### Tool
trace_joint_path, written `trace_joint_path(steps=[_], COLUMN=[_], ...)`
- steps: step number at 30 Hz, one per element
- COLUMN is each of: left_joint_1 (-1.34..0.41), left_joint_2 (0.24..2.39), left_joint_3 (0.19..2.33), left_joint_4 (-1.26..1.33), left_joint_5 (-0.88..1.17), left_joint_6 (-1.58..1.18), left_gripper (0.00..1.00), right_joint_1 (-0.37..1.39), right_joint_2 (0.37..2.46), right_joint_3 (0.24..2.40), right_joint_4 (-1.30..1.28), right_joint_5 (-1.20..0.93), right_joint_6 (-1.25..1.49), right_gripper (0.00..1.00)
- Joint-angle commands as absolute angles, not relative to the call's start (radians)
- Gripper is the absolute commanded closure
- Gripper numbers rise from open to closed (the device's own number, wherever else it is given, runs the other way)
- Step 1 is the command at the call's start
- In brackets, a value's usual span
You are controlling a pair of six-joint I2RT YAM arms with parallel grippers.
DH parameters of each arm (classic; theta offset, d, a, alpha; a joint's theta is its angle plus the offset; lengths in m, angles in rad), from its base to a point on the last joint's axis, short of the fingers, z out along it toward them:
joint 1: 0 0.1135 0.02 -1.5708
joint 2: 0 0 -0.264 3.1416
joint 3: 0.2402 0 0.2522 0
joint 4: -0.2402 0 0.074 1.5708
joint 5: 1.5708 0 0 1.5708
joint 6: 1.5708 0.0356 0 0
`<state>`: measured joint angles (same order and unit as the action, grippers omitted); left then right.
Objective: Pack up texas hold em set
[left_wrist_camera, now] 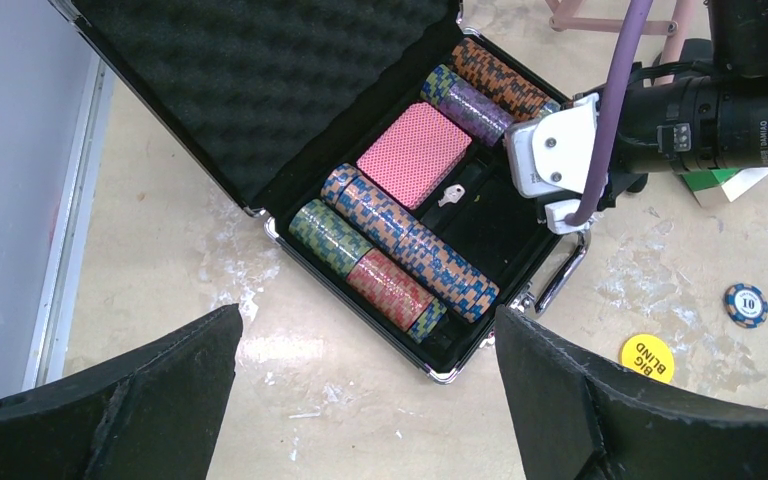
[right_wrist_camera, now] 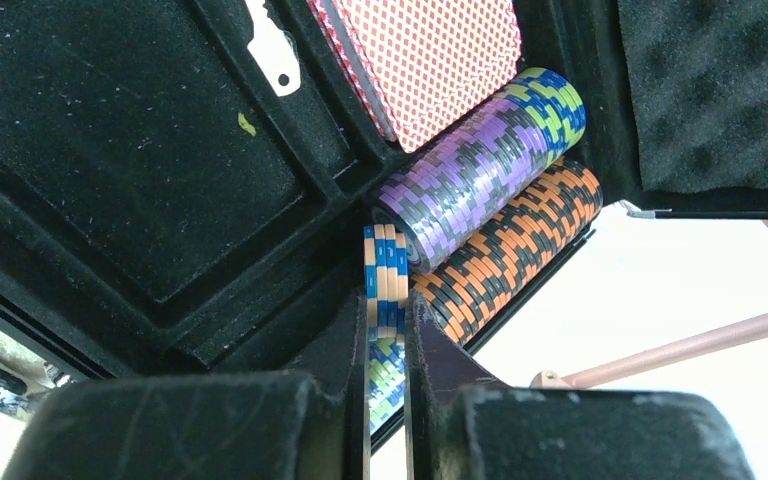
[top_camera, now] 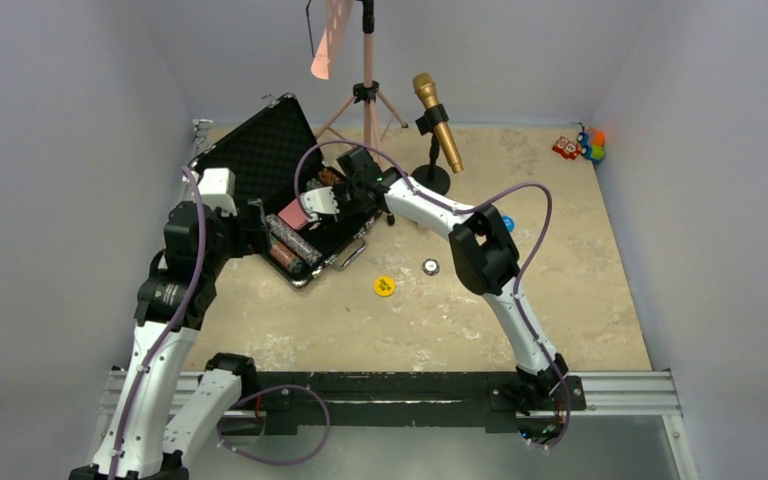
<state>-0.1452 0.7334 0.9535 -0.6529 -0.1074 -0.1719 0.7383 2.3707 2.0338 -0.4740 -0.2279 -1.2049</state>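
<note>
- Right hand [right_wrist_camera: 388,330]: closed on a short stack of chips [right_wrist_camera: 385,260], clamped across the flat faces. It is held edge-up over the briefcase [top_camera: 255,150], just beside the end of the purple chip row [right_wrist_camera: 470,170].
- Left hand [left_wrist_camera: 368,312]: fingers spread fully and holding nothing. It hangs above the near corner of the briefcase.
- Briefcase: lies open at the far left of the table [top_camera: 360,330]. It is black with silver edges, egg-crate foam in the raised lid and a dark lined tray.
- Tray contents: long chip rows along both sides, including an orange row [right_wrist_camera: 520,235] beside the purple one. The pink card deck [left_wrist_camera: 415,155] sits in the middle, and a small key [left_wrist_camera: 450,195] lies in the bare compartment.
- Outside the briefcase, on the table: yellow button [top_camera: 384,286], one loose chip [top_camera: 430,266] and blue button [top_camera: 508,223].
- Handling, judged: chips are hard, smooth and dense, and a stack pinched by its faces may shear or fan out if tilted. Best lowered into the slot on edge.
- Handling, judged: buttons lie flat and thin, so the rim is the only purchase.
- Handling, judged: the loaded briefcase is likely rigid and heavy. Close it by the lid edge and lift it by the handle.
</note>
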Motion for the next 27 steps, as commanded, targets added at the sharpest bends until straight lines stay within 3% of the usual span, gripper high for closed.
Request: trace_joint_path(steps=[1,17,27], left_joint_1=[-0.141,-0.141,-0.141], left_joint_2=[0.733,0.741,0.741], left_joint_3=[0.957,0.957,0.957], left_joint_4=[-0.621,-0.618,-0.618], left_joint_5=[-0.095,-0.083,-0.082], left_joint_6=[-0.166,-0.169,-0.170], left_gripper=[0.00,0.00,0.00], right_joint_1=[0.736,0.741,0.742], right_joint_2=[2.376,2.393,2.394], right_joint_3=[2.023,1.980,1.950], right_joint_4=[-0.443,-0.322,-0.236], right_joint_5=[-0.256,-0.261,-0.234], right_joint_6=[-1.251,-1.254,-1.236], right_gripper=[1.00,1.00,0.69])
